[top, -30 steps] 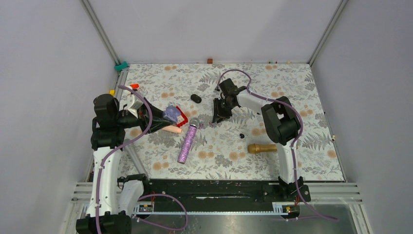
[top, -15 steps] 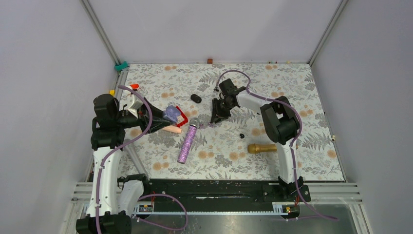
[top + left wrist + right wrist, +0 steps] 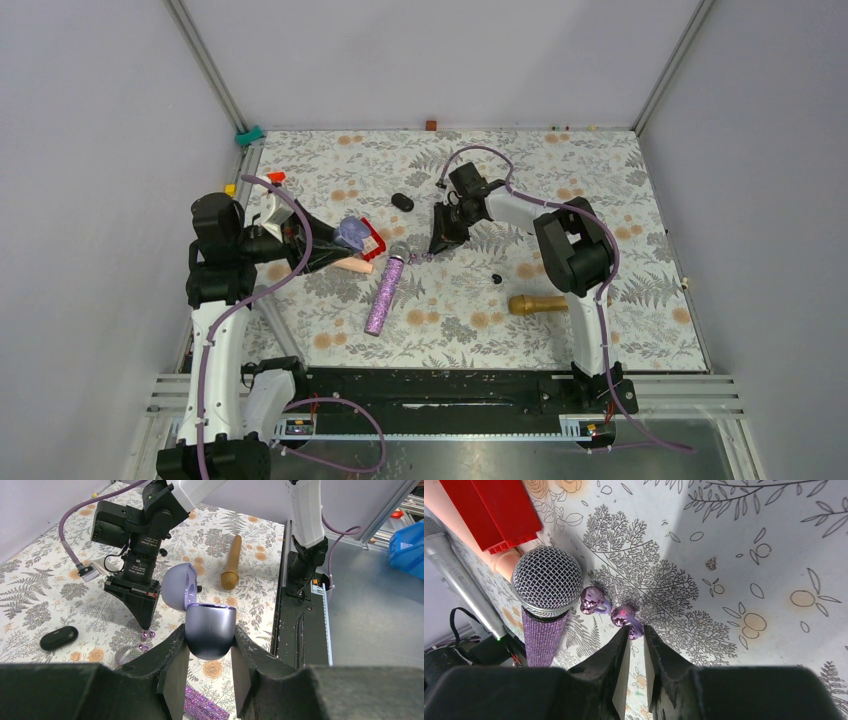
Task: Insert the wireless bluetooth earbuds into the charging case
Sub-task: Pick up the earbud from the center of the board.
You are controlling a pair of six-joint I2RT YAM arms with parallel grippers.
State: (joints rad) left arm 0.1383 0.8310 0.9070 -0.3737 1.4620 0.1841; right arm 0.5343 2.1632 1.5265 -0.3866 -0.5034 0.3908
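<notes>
Two shiny purple earbuds lie on the floral table beside a microphone head, one free and the other with its stem between my right gripper's fingertips. That gripper has shut on the stem, and the earbud still rests on the table. In the top view the right gripper points down at mid-table. My left gripper is shut on the purple charging case, held above the table with its lid swung open. From above, the case sits left of the earbuds.
A purple glitter microphone lies just left of the earbuds, its mesh head almost touching them. A gold microphone, a black oval capsule, a small black piece and a red block lie around.
My right gripper's fingers have closed in around the earbud's stem and the arm has edged slightly left. The left gripper and the case have not moved.
</notes>
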